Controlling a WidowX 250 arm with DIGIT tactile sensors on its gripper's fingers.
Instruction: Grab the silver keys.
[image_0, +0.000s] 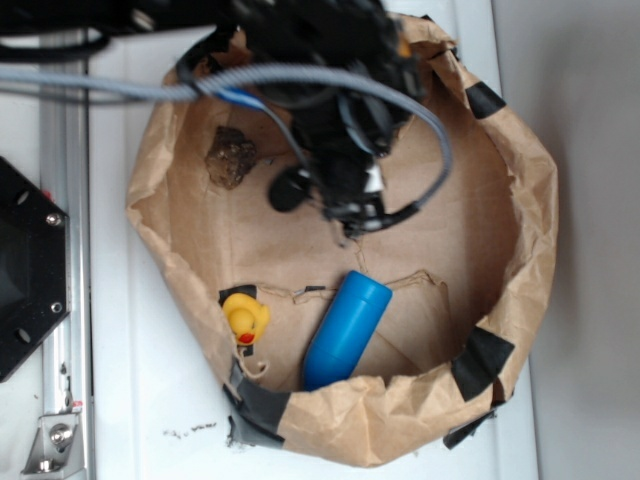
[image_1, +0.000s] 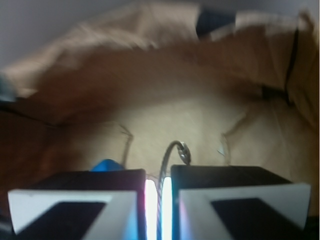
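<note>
Of the silver keys only a thin twisted metal ring shows, in the wrist view. It arches up out of the narrow gap between my two black fingers. My gripper is shut on that ring. The keys themselves are hidden behind the fingers. In the exterior view my gripper points down over the middle of the brown paper basin, and the arm and cables cover whatever hangs from it.
A blue cylinder lies near the basin's front wall, its end peeking over my left finger. A yellow rubber duck sits front left. A grey-brown rock and a black round object lie back left.
</note>
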